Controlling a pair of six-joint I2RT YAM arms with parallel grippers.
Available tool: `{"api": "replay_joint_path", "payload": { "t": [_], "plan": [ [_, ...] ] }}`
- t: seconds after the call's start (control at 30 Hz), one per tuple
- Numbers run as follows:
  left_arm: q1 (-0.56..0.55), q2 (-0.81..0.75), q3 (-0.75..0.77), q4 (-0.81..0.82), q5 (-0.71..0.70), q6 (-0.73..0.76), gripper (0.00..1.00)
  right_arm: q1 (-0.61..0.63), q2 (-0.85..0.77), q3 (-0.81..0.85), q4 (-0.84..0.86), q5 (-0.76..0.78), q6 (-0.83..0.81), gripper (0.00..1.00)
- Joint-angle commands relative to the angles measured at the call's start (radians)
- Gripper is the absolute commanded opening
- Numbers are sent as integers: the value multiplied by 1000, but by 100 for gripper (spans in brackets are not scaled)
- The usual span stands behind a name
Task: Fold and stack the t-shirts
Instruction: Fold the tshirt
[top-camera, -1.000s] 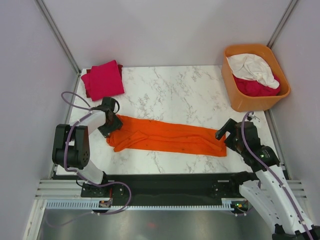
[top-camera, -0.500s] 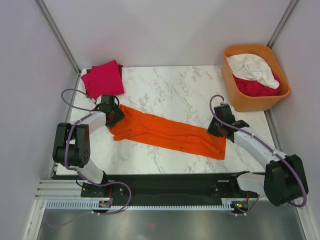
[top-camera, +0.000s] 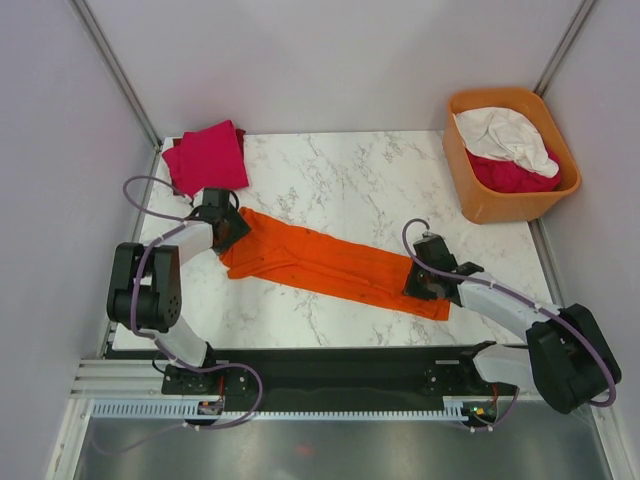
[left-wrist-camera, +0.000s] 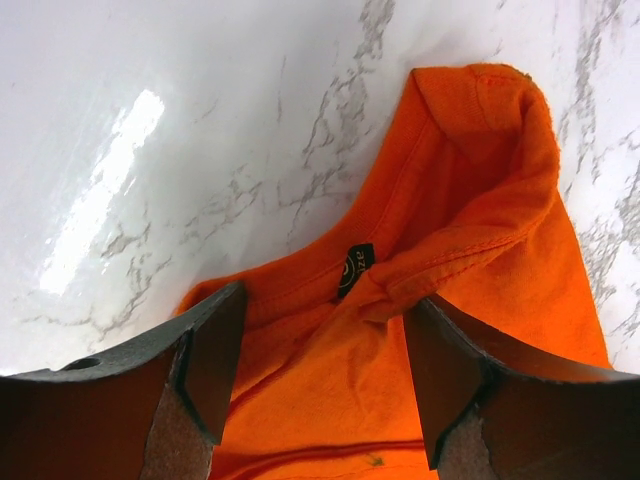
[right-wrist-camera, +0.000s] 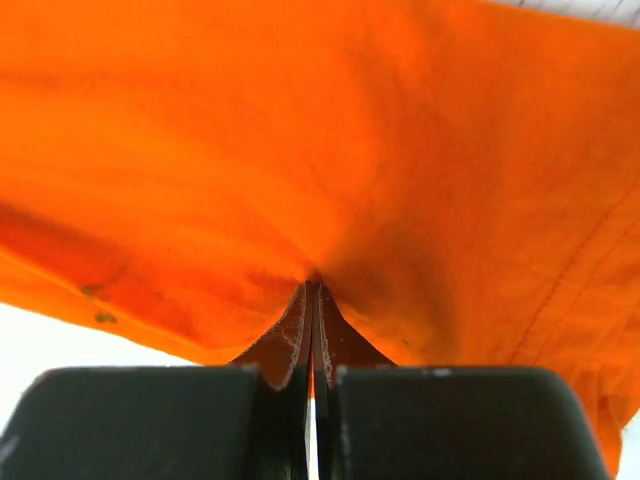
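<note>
An orange t-shirt (top-camera: 330, 266), folded into a long strip, lies slanted across the marble table. My left gripper (top-camera: 230, 230) is at its upper left end. In the left wrist view the left gripper (left-wrist-camera: 325, 375) is open, its fingers (left-wrist-camera: 215, 350) straddling the collar with its black label (left-wrist-camera: 354, 270). My right gripper (top-camera: 417, 283) is at the strip's lower right end. The right wrist view shows the right gripper (right-wrist-camera: 312, 290) shut on a pinch of the orange t-shirt (right-wrist-camera: 420, 150). A folded magenta t-shirt (top-camera: 207, 158) lies at the back left corner.
An orange plastic tub (top-camera: 480, 205) stands at the back right, with a white t-shirt (top-camera: 503, 132) and a crimson one (top-camera: 515, 175) heaped inside. Grey walls close in the table on the left, back and right. A black rail runs along the near edge.
My right gripper has swung in from the right, moved left onto the strip's end and shut on it. The orange strip now lies slanted. The left gripper shifted slightly towards the back.
</note>
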Motion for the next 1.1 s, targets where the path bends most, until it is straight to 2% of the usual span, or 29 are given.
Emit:
{"api": "replay_joint_path", "payload": {
  "t": [0.0, 0.1, 0.13, 0.27, 0.33, 0.37, 0.4, 0.43, 0.47, 0.5, 0.53, 0.57, 0.6, 0.63, 0.67, 0.7, 0.73, 0.77, 0.83, 0.87, 1.0, 1.03, 1.07],
  "plan": [
    [0, 66, 55, 24, 4, 21, 71, 44, -88, -42, 15, -25, 44, 0],
    [-5, 145, 148, 24, 4, 21, 71, 125, -178, -71, -36, -27, 92, 0],
    [-6, 168, 181, 23, 50, 8, 71, 170, -200, -76, -75, -25, 116, 0],
    [-29, 296, 404, 3, 92, 11, 70, 276, -306, -88, -178, 2, 176, 0],
    [-43, 387, 495, 1, 122, 34, 71, 317, -363, -54, -232, 34, 182, 5],
    [-58, 424, 606, -4, 141, 47, 71, 326, -374, -34, -247, 45, 170, 7],
    [-65, 520, 674, -8, 215, 77, 73, 333, -387, 10, -258, 60, 156, 10],
    [-72, 576, 749, -8, 265, 100, 74, 346, -389, 32, -257, 67, 142, 20],
    [-89, 633, 940, -16, 320, 123, 77, 350, -380, 51, -249, 74, 103, 24],
    [-97, 706, 1053, -28, 373, 140, 80, 350, -369, 93, -240, 77, 83, 30],
    [-105, 845, 1181, -92, 465, 163, 86, 351, -352, 113, -205, 85, 55, 41],
    [-117, 928, 1497, -168, 495, 163, 90, 350, -329, 137, -186, 91, 34, 43],
    [-117, 984, 1635, -215, 532, 150, 94, 351, -261, 207, -160, 93, -26, 44],
    [-114, 1003, 1758, -226, 605, 102, 100, 353, -219, 249, -142, 82, -58, 55],
    [-115, 971, 1755, -215, 612, 88, 100, 353, -175, 289, -125, 88, -87, 62],
    [-115, 922, 1714, -196, 603, 80, 100, 353, -76, 396, -125, 111, -114, 66],
    [-117, 777, 1558, -115, 572, 70, 100, 348, -24, 455, -123, 148, -156, 71],
    [-114, 714, 1483, -84, 552, 67, 100, 348, 25, 514, -123, 172, -175, 75],
    [-109, 597, 1386, -68, 503, 109, 100, 331, 184, 692, -103, 203, -232, 92],
    [-103, 508, 1317, -73, 491, 123, 100, 316, 241, 754, -97, 223, -247, 96],
    [-85, 318, 1152, -172, 429, 165, 100, 187, 601, 1116, -111, 133, -278, 96],
    [-86, 264, 1037, -183, 416, 171, 100, 137, 660, 1179, -131, 122, -280, 96],
    [-88, 215, 962, -183, 414, 166, 100, 115, 765, 1314, -164, 108, -286, 96]
  ]
}}
